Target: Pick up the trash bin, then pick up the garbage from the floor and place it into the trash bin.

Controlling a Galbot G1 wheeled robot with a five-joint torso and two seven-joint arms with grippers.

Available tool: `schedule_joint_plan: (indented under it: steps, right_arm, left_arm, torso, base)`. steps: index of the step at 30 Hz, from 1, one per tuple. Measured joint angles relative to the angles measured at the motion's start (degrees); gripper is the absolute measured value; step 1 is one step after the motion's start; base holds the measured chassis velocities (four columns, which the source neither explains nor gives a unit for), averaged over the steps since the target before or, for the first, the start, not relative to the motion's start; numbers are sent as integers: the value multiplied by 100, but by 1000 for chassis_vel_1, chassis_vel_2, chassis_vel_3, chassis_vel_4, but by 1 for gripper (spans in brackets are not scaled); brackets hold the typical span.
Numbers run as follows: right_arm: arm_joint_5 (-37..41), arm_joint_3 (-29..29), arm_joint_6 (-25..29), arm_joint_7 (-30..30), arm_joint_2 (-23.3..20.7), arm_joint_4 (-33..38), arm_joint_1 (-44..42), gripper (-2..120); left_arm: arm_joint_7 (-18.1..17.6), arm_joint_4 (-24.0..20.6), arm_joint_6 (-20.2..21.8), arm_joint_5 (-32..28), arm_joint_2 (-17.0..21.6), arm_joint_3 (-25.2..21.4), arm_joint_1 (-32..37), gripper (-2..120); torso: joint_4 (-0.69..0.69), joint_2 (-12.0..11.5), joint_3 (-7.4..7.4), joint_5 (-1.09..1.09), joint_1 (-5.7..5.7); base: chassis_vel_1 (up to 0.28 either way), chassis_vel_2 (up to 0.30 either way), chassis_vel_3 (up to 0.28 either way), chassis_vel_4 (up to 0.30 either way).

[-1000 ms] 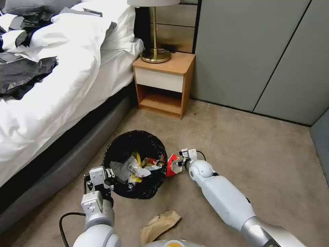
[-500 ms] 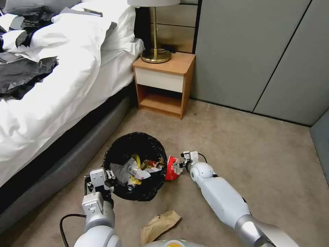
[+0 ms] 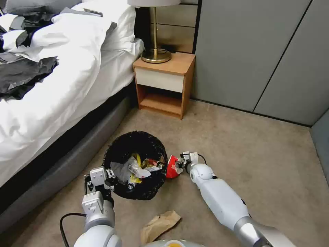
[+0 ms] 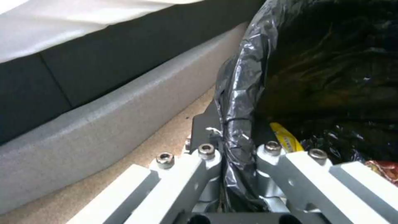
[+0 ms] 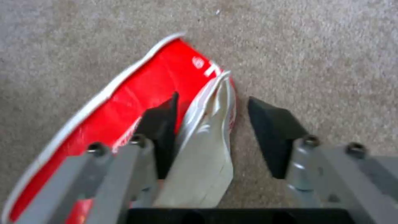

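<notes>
The trash bin (image 3: 118, 154), lined with a crinkly black bag, is held up off the carpet beside the bed. Inside lies garbage (image 3: 137, 169): a yellow wrapper, white tissues and a small bottle. My left gripper (image 3: 104, 175) is shut on the bin's near rim; in the left wrist view the left gripper (image 4: 237, 146) pinches the bag-covered rim (image 4: 238, 102). A red-and-white carton (image 3: 171, 166) lies just right of the bin. My right gripper (image 3: 180, 164) is down at it and closing. In the right wrist view the carton (image 5: 136, 93) has a white flap between the right gripper (image 5: 211, 124) fingers. Crumpled brown paper (image 3: 159, 224) lies near my base.
The bed (image 3: 51, 103) with its grey base (image 3: 51, 178) runs along the left, close to the bin. A wooden nightstand (image 3: 164, 82) with a brass lamp (image 3: 156, 55) stands behind. Grey wall panels (image 3: 257, 51) close the back; open carpet (image 3: 267, 154) lies to the right.
My right gripper has edged slightly lower and nearer the carton. The bin and my left gripper have barely shifted.
</notes>
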Motion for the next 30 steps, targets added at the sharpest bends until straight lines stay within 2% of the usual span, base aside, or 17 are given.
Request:
schedule_joint_plan:
  steps: [1,2,5,6,9,11,23,28,29,30]
  right_arm:
    - [-16,13,10,8,-8,5,-12,32]
    - [-16,13,10,8,-8,5,-12,32]
    - [-34,30,26,29,-48,34,-33,17]
    - [-34,30,26,29,-48,34,-33,17]
    - [-66,65,59,35,-81,52,-44,5]
    - [-85,84,75,35,-85,55,-47,0]
    - [-276,278,299,149,-130,296,-201,0]
    - [-412,363,565,415,-337,1023,-539,0]
    - [-445,394,665,470,-382,1267,-616,0]
    - [-513,466,981,541,-463,1837,-754,0]
  left_arm:
    - [0,2,0,0,5,11,-5,3]
    - [0,2,0,0,5,11,-5,3]
    - [0,5,8,9,11,49,-7,3]
    - [0,5,8,9,11,49,-7,3]
    - [0,2,37,16,27,60,-24,3]
    - [0,-3,51,16,32,62,-27,3]
    - [6,-37,113,3,114,80,-83,3]
    - [7,-38,121,-37,168,75,-103,3]
    - [7,-37,122,-45,175,73,-106,3]
    - [7,-32,122,-56,183,69,-114,3]
  torso:
    - [0,0,0,0,0]
    - [0,0,0,0,0]
    - [0,0,0,0,0]
    - [0,0,0,0,0]
    - [0,0,0,0,0]
    - [0,0,0,0,0]
    - [1,0,0,0,0]
    - [-1,0,0,0,0]
    - [-2,0,1,0,0]
    - [-2,0,0,0,1]
  base:
    - [0,0,0,0]
    - [0,0,0,0]
    - [0,0,0,0]
    - [0,0,0,0]
    - [0,0,0,0]
    - [0,0,0,0]
    - [0,0,0,0]
    - [0,0,0,0]
    - [0,0,0,0]
    - [0,0,0,0]
